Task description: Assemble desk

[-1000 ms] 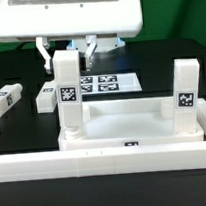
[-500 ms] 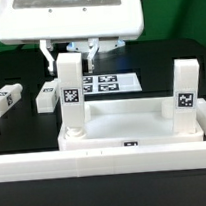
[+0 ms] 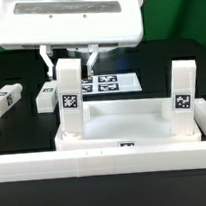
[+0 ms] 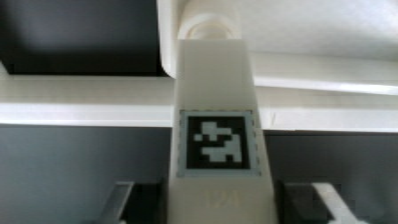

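Gripper (image 3: 69,65) on one of four legs
Fingers (image 4: 324,205) pinch 9 o'clock leg (image 3: 68,99); 3 o'clock leg (image 3: 183,97) also upright on desk top (image 3: 122,117); two loose legs (image 3: 48,98) (image 3: 0,100) at 10 o'clock.

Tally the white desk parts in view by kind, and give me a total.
Upright legs, standing on the desk top: 2
Loose legs, lying flat: 2
Desk top: 1
Total: 5
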Robot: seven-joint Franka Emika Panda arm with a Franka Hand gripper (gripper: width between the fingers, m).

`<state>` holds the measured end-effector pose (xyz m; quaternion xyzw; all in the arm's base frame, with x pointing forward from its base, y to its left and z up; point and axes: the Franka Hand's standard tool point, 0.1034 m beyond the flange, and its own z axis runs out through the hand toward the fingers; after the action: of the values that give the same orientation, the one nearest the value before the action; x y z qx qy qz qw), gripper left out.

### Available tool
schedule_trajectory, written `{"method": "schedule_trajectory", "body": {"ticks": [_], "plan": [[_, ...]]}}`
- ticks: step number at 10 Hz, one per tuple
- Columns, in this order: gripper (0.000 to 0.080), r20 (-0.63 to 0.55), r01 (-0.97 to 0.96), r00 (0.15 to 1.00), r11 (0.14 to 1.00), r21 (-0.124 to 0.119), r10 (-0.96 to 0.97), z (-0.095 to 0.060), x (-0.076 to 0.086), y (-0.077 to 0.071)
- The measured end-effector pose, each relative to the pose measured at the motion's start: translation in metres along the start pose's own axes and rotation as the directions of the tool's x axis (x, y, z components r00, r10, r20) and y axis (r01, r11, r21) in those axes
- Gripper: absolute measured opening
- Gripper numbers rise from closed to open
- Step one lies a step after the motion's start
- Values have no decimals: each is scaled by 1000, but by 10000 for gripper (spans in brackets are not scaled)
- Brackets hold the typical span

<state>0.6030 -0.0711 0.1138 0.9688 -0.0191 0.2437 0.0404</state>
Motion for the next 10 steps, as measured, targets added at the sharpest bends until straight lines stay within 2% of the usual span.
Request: {"method": "schedule_trajectory", "body": {"ticks": [1,6,7,8,9,10], "plan": [[291,-22,2,1000,1000,-10,-3,1,1,1],[291,-24,3,1000,1000,-11,-3,1,2,1],[387,-24,3,1000,1000,-11,-3,1,2,1],[580,-24,3,1000,1000,-11,-3,1,2,1],[580,-24,2,1000,1000,-12,-3,1,2,1],[634,-22,1,1000,1000,-13,-1,1,1,3]]}}
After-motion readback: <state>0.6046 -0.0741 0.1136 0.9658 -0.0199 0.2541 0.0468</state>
